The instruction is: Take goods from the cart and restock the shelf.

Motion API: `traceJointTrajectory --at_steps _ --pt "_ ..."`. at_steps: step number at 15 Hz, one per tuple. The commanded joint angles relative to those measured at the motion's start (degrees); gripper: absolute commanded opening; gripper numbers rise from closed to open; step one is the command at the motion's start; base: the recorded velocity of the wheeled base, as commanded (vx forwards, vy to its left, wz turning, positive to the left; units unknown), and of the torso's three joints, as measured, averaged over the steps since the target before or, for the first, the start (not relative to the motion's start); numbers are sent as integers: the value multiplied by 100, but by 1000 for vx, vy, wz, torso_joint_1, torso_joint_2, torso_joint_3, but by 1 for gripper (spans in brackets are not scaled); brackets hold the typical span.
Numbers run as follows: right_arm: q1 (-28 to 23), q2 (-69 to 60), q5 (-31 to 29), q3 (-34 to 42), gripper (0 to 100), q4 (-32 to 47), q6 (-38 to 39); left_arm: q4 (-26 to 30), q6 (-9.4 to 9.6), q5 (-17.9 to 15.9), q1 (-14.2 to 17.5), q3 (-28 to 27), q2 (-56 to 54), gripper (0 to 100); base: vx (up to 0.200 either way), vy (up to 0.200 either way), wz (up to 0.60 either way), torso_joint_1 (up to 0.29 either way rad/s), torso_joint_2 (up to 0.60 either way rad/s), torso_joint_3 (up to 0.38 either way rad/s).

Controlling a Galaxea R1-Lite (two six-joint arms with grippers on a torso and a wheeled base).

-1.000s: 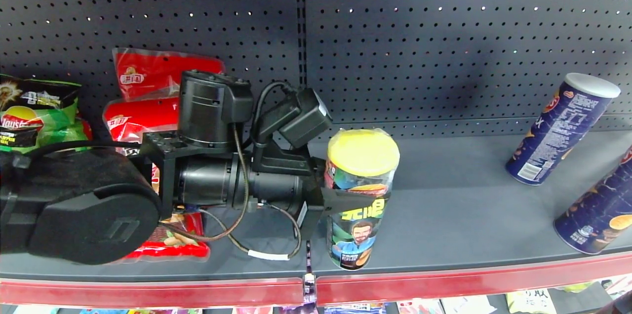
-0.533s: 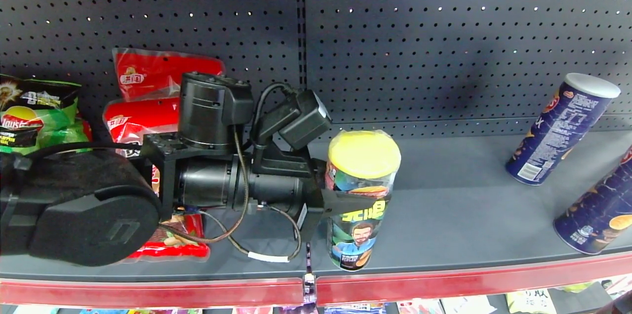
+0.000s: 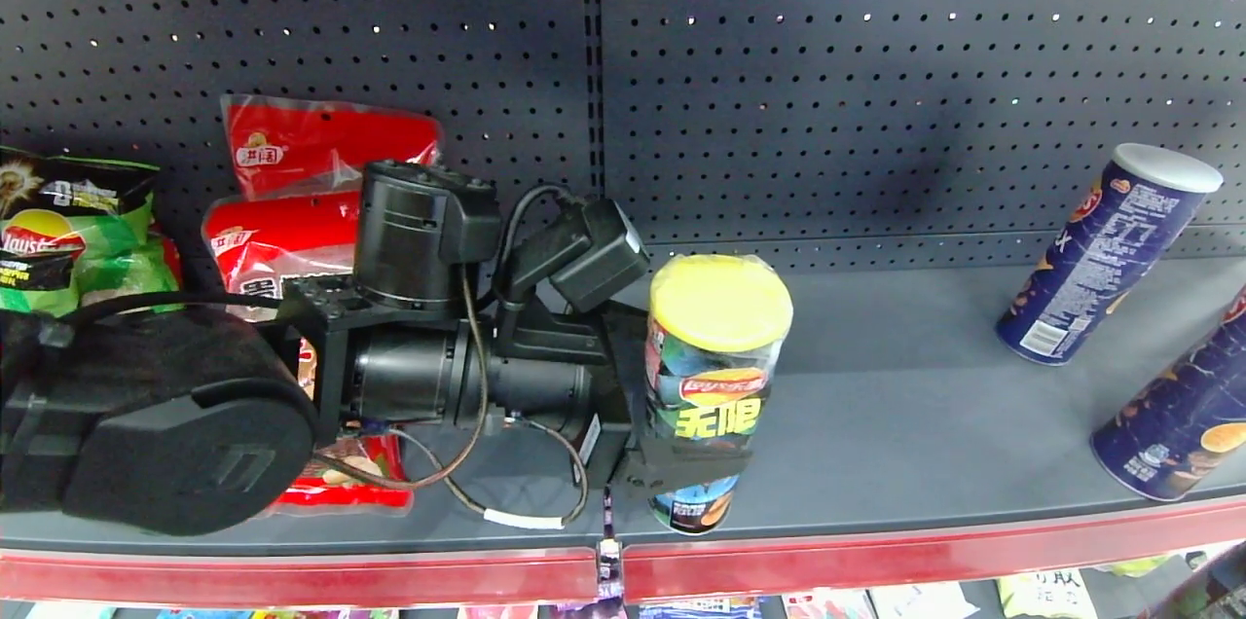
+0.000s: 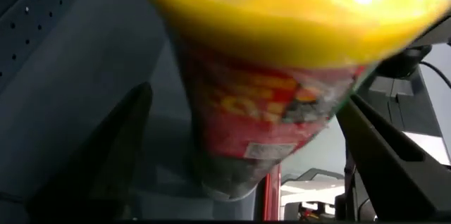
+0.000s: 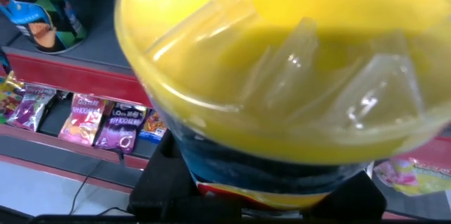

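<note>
I see the shelf ending at a red front lip, with a perforated back panel behind it. The widest free stretch of deck runs from mid-shelf out to the right. It ends at a blue chip can that stands upright with its white lid on top. A second blue can stands upright near the lip and is cut off by the frame edge.

On the left side, red snack bags are stacked against the back panel, with a green chip bag beside them.

The yellow-lidded chip can stands upright on the shelf, close to the lip and just right of the seam in the lip. My left arm lies level across the front of the red bags, wrist toward the can. The left claw straddles the can's lower part. In the left wrist view its fingers stand off the can's wall, so I read the claw as spread, not clamped.

My right claw is closed around another yellow-lidded can, held out in front of the shelving, with packets on a lower shelf beyond it.
</note>
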Motion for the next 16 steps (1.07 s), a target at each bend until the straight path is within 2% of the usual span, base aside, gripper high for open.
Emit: traceJointTrajectory --at_steps 1,4,5,6,8,9,10,11,16 --pt "40 950 458 -698 0 -2 -144 -17 -21 175 102 391 -363 100 0 0 0 0 0 0" --pt "427 2347 651 -1726 0 -20 -302 -8 -21 316 375 1103 -987 100 0 0 0 0 0 0" --pt "813 3165 651 -2192 0 -204 -284 -8 -21 421 533 1481 -1330 100 0 0 0 0 0 0" --pt "901 3472 651 -2306 0 -389 -276 -8 -21 439 595 1613 -1444 100 0 0 0 0 0 0" --pt "1165 4878 669 -2737 0 -1742 -276 1 -47 456 718 2167 -1954 100 0 0 0 0 0 0" --pt "1314 5318 660 -2939 0 -2138 -258 18 -153 465 718 2334 -2112 100 0 0 0 0 0 0" --pt "1358 5529 669 -3071 0 -2243 -258 18 -214 474 718 2395 -2183 100 0 0 0 0 0 0" --pt "1569 5995 669 -3467 0 -2314 -267 18 -302 623 718 2474 -2262 100 0 0 0 0 0 0" --pt "1982 7085 660 -4548 0 -2340 -293 18 -302 676 709 2465 -2262 100 0 0 0 0 0 0"
